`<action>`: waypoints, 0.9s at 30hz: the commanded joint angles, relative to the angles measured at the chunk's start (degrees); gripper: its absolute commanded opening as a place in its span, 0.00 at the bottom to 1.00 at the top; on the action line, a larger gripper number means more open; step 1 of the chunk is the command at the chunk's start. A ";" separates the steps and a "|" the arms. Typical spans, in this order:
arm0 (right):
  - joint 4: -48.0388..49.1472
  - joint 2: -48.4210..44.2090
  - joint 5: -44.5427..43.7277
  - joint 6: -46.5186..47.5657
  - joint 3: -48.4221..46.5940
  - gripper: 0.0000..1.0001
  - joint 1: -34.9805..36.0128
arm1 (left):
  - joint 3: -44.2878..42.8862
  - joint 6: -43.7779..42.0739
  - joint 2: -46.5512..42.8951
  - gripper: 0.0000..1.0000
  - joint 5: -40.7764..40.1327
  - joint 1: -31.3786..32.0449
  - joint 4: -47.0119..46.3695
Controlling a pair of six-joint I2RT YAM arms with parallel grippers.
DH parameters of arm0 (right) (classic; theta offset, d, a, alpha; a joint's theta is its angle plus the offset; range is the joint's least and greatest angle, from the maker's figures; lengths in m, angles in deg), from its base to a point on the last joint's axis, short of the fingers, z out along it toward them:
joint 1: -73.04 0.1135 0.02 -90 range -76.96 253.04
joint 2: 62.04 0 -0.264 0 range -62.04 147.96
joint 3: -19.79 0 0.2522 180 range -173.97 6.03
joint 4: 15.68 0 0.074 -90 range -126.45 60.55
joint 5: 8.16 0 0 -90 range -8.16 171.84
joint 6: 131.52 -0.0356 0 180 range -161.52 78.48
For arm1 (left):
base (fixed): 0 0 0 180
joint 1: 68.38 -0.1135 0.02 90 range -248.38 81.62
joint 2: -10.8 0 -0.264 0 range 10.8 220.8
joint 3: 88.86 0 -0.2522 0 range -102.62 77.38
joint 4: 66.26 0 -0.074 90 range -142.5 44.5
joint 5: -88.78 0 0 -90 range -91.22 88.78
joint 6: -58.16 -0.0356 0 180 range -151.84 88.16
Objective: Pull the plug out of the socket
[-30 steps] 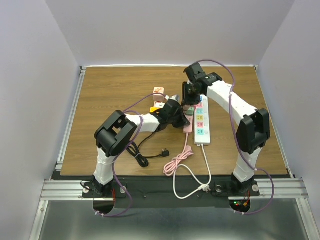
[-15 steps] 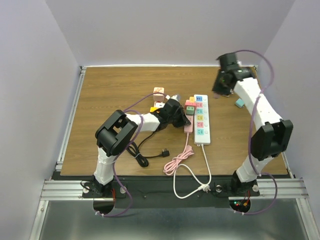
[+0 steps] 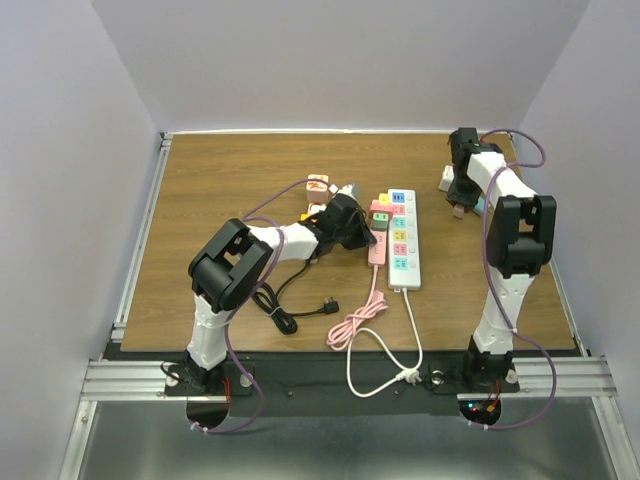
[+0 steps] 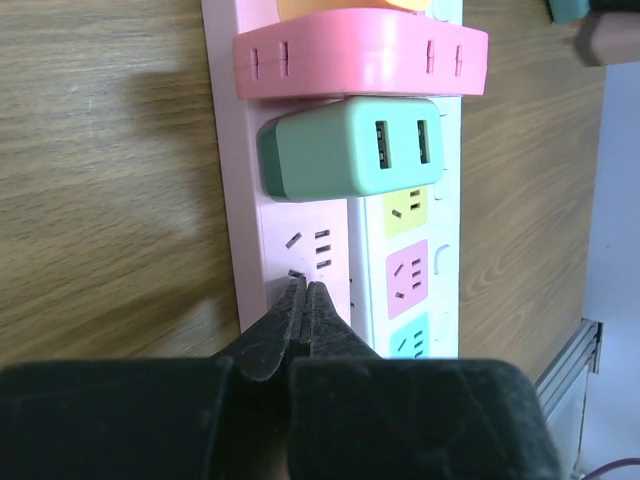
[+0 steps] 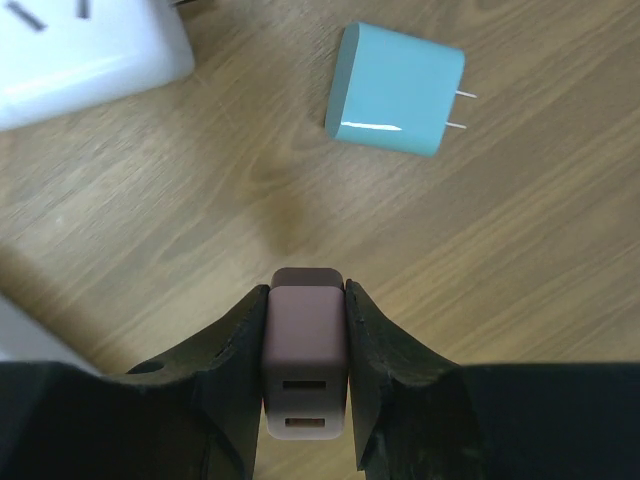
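The mauve plug, a small two-port charger, is off the socket and sits between the fingers of my right gripper, which is shut on it just above the wood at the far right. My left gripper is shut and empty, its tips pressing down on the pink power strip just below a green charger plugged into it. A wide pink plug sits above that. The white power strip lies alongside the pink one.
A teal charger lies loose on the wood ahead of my right gripper, with a white adapter to its left. A black cable, a pink cord and a white cord trail toward the near edge. Small blocks sit behind the left gripper.
My right arm has swung from the power strips to the far right of the table, carrying the mauve plug, and come down low. The left arm has stayed on the pink strip.
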 commanded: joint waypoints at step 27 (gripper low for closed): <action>5.36 -9.68 22.49 5.04 0.80 1.00 2.18 | 3.16 -4.22 -3.65 0.00 0.01 -0.39 6.20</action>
